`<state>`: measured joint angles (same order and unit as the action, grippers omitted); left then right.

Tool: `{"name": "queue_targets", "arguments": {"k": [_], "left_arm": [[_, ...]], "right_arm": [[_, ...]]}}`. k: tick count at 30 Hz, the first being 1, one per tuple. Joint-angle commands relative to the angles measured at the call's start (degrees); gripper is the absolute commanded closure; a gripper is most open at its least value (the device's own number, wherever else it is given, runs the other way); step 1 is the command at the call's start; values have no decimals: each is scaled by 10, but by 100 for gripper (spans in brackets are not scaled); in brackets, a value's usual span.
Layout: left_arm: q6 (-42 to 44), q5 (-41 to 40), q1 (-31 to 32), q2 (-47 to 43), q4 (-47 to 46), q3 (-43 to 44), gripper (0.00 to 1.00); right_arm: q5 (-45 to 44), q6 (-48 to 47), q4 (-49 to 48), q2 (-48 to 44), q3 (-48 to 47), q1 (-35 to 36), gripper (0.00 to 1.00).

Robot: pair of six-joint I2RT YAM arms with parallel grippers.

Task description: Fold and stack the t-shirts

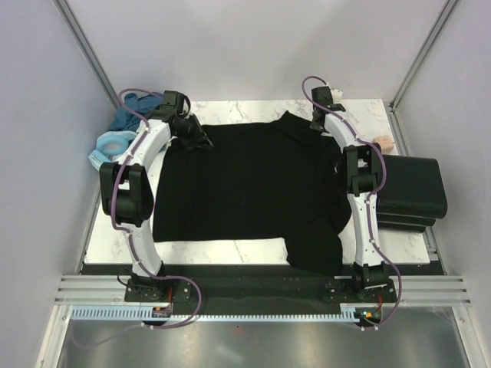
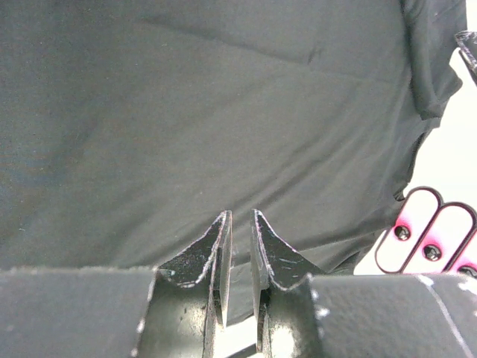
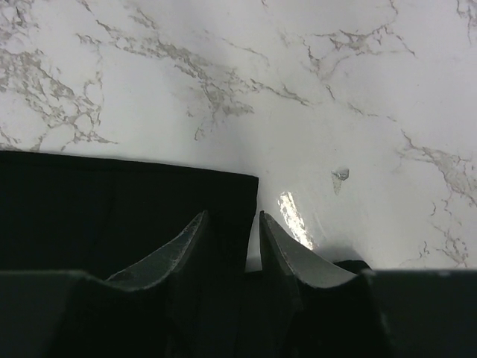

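A black t-shirt (image 1: 253, 184) lies spread across the marble table (image 1: 230, 249), one sleeve hanging over the near edge. My left gripper (image 1: 201, 141) is at its far left corner. In the left wrist view the gripper (image 2: 238, 215) has its jaws nearly together, with nothing between them. My right gripper (image 1: 314, 123) is at the shirt's far right edge, where the cloth bunches up. In the right wrist view the gripper (image 3: 231, 216) has its jaws close around a straight-hemmed corner of the shirt (image 3: 112, 201), low over the table (image 3: 298, 89).
A stack of folded black t-shirts (image 1: 410, 192) sits at the right edge. A teal-blue shirt (image 1: 130, 111) and a light blue one (image 1: 111, 146) lie crumpled at the far left. A small pinkish block (image 1: 383, 142) sits at the far right. White pink-rimmed parts (image 2: 428, 235) show in the left wrist view.
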<state>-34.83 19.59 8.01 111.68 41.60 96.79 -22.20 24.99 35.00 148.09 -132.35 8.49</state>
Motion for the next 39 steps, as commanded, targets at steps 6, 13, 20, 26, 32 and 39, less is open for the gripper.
{"name": "queue_targets", "arguments": {"k": [6,13,20,26,32,39], "left_arm": [[30,3,-5,2,-6,14,78],[34,3,-11,-7,-7,-1,78],[25,19,-11,1,-11,4,79],[20,29,-12,3,-10,26,79],[13,36,-12,-3,-10,23,79],[0,52,-11,-13,-10,7,79]], "right_arm": [[-48,-41,22,38,-80,8,56],[-55,-24,55,56,-83,7,57],[-45,-1,67,35,-89,2,58],[-33,30,69,-6,-56,-3,59],[-48,84,53,-63,3,-1,59],[-75,127,-7,-132,13,36,58]]}}
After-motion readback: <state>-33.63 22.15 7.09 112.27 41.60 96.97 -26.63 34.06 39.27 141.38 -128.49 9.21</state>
